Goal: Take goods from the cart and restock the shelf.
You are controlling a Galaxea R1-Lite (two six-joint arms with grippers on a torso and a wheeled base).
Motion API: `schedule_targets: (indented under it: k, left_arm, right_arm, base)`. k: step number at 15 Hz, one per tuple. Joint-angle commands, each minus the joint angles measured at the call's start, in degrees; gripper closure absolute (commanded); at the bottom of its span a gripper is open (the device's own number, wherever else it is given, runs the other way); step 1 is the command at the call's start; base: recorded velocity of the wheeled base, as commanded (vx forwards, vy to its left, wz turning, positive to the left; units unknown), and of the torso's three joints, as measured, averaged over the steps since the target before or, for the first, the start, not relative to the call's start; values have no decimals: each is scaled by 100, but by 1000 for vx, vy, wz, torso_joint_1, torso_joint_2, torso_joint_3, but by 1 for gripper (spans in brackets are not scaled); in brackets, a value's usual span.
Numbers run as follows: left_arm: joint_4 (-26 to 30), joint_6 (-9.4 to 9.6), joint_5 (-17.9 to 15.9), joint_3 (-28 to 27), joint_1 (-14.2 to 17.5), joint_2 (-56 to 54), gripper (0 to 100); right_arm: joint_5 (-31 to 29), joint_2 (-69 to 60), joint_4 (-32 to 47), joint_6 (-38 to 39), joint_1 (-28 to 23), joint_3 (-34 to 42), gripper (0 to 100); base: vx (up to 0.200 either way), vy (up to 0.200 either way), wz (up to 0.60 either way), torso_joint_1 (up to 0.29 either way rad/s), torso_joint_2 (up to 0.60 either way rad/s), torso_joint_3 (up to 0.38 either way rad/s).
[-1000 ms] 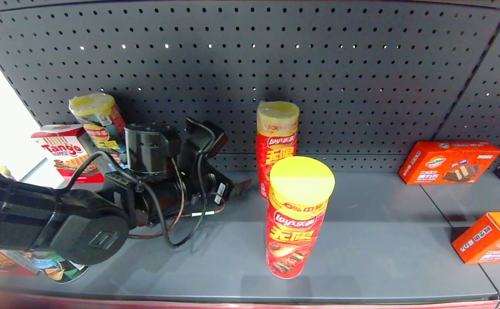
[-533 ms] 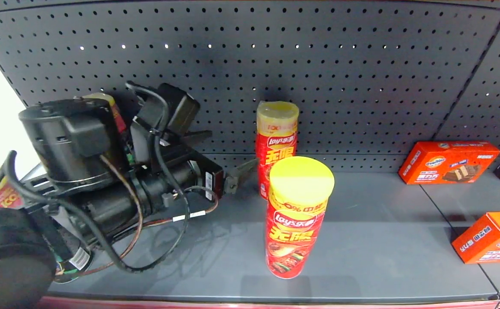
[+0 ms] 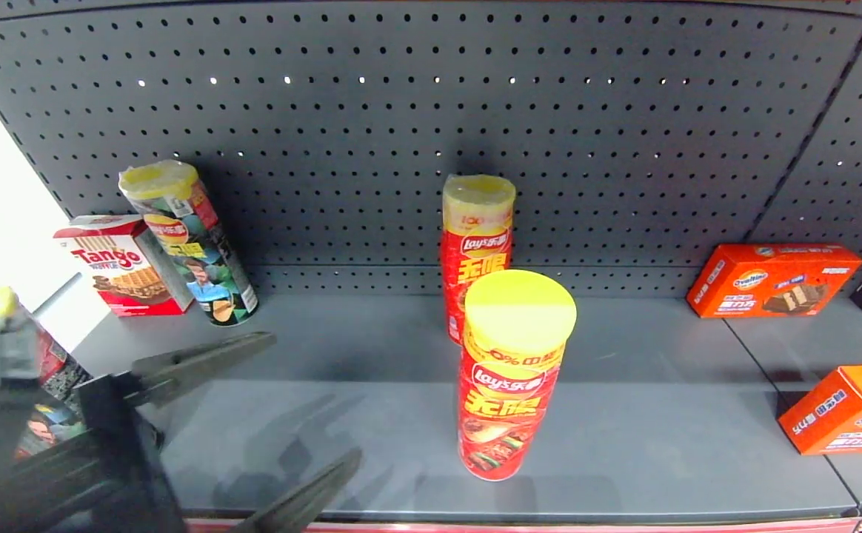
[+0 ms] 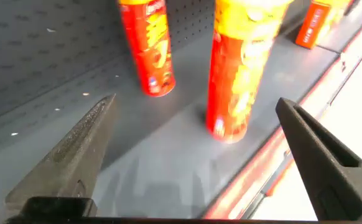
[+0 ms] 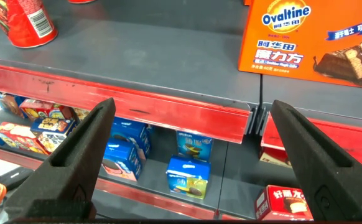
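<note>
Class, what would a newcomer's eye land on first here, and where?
A tall red crisp tube with a yellow lid stands near the shelf's front edge, a second tube right behind it by the back panel. At the shelf's left front, the left arm's jaws gape wide, empty.

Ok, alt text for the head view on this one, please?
The left pincer, open and empty, hovers at the front left of a grey shelf. A red front can stands mid-shelf, a red rear can behind it; a third can and a wafer box stand at back left, orange boxes at right.
</note>
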Motion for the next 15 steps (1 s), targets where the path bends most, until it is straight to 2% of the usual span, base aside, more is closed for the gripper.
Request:
schedule_targets:
  k: [1,2,3,5,6,7,8,10,11,12,13,14,15]
  left_arm:
    - [993,323,-541,695,868,-2135,0]
    - [1028,332,-717,827,1053,-2266,0]
    - [1028,340,-1315,1223,1606,-2627,0]
    - [1028,340,-1930,1653,2608,-3312,0]
    - [1028,340,-2159,1794,3188,-3664,0]
    - [1028,305,-2273,1891,3531,-3901,0]
    - [1204,244,-2326,1979,4041,-4428,0]
    - [2012,24,-2334,1979,4472,-5184,0]
    - [2091,24,-2334,1979,4533,-5272,0]
    - [2601,6,-2334,1979,4814,-5817,0]
    - [2768,33,-2308,1979,4806,-5835,0]
    - [3005,24,-2290,1979,4665,-5914,0]
    - [3445,59,-2299,1979,4524,-6107,0]
  right_arm:
    - [0,7,-1,-1,2,0,0]
    - [0,7,-1,-1,2,0,0]
    - [0,7,-1,-1,2,0,0]
    - [0,7,-1,-1,2,0,0]
    - [0,7,-1,-1,2,0,0]
    - [0,7,-1,-1,2,0,0]
    - [0,7,-1,-1,2,0,0]
    - [0,7,-1,-1,2,0,0]
    - [0,7,-1,-1,10,0,0]
    - [0,7,-1,-1,2,0,0]
    - [0,7,-1,-1,2,0,0]
    - [0,7,-1,-1,10,0,0]
    - [0,7,-1,-1,2,0,0]
  base:
    - [0,0,0,0,0,0]
    - [0,0,0,0,0,0]
    - [0,0,0,0,0,0]
    - [0,0,0,0,0,0]
    - [0,0,0,0,0,0]
    - [0,0,0,0,0,0]
    - [0,0,0,0,0,0]
    - [0,0,0,0,0,0]
    - [0,0,0,0,0,0]
    - [0,0,0,0,0,0]
    - [0,0,0,0,0,0]
    - [0,0,0,0,0,0]
    - [0,0,0,0,0,0]
